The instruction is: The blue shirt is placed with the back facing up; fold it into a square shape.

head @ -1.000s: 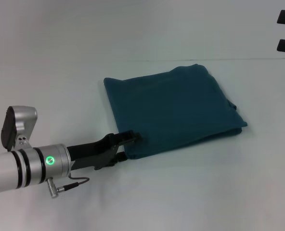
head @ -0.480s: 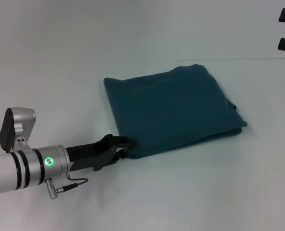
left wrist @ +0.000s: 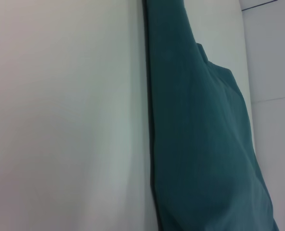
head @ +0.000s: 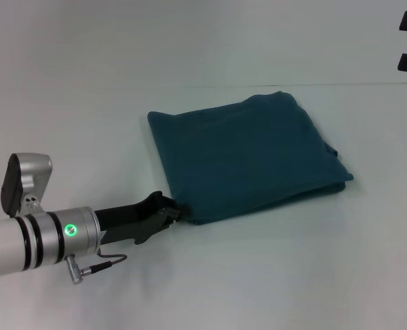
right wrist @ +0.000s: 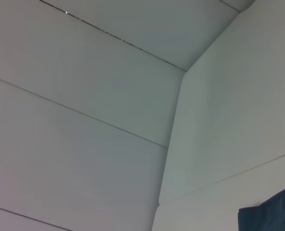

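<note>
From the head view, the blue shirt (head: 248, 157) is lying folded into a near-square block near the middle of the tabletop in view, so folding looks nearly done. The left gripper (head: 174, 213) is sitting at its near-left corner; whether it is pinching cloth, I cannot tell

The left wrist view is showing only shirt (left wrist: 200, 144) and tabletop, nothing obstructing

The right wrist view is catching one shirt corner (right wrist: 272, 215); the right gripper is parked at the head view's top-right edge

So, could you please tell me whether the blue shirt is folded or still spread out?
Folded. The blue shirt lies on the table as a compact, roughly square stack, with layered edges at its right corner and no sleeves out.
</note>
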{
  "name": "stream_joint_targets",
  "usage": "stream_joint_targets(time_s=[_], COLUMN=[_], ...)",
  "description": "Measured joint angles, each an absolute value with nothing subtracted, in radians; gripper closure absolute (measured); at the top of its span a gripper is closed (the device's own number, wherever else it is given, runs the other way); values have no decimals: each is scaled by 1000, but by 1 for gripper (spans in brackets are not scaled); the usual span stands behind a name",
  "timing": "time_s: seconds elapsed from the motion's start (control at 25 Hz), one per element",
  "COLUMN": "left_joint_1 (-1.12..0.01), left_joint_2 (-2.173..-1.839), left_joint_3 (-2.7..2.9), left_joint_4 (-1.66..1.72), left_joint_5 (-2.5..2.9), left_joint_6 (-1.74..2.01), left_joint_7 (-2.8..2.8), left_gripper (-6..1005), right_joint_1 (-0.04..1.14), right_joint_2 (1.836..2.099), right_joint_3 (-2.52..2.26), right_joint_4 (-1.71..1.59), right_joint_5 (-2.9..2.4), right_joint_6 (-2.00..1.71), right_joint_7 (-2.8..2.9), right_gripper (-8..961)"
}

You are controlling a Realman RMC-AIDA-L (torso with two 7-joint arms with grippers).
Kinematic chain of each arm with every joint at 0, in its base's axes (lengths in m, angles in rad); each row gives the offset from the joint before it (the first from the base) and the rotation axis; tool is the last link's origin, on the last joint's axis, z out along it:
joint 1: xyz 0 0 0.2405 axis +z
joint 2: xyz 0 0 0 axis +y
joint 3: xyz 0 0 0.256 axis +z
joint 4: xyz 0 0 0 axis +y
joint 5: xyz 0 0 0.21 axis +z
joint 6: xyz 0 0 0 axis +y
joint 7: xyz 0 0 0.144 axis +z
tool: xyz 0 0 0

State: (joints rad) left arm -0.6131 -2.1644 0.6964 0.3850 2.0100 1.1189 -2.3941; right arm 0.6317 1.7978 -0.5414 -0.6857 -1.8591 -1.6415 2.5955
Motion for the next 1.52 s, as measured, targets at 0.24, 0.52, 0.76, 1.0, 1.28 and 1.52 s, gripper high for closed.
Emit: stream_joint_targets(time_s=[0.24,0.52,0.76,1.0,1.28,1.52], left_joint_1=[-608,-536,-466,-423,-429,-425], left_joint_2=[-2164,-2162,-2156,-2134,-2119,-2117], left_joint_3=[696,683,640,609,607,606], left_joint_4=[385,427,469,501,501,524], left_joint_5=[2009,2009,2018,2019,2041,2059], left_joint_6=[1128,1186,1240,1277,1281,1285], left_joint_7=[-2392,-2385,-2383,-2382,-2382,-2375], left_gripper=[970,971,969,966,962,959], right_joint_1=[631,630,632,632,631,631], right_joint_2=[1798,1798,1798,1799,1799,1799], right_joint_3=[-539,-537,-532,-532,-532,-533], right_joint_4=[-686,-686,-671,-660,-660,-660], right_joint_5=[-1859,-1859,-1859,-1859,-1859,-1859], right_joint_6=[-1641,-1641,-1643,-1644,-1653,-1655], right_joint_7=[2596,2597,2595,2589,2587,2581], right_gripper=[28,28,28,28,28,28])
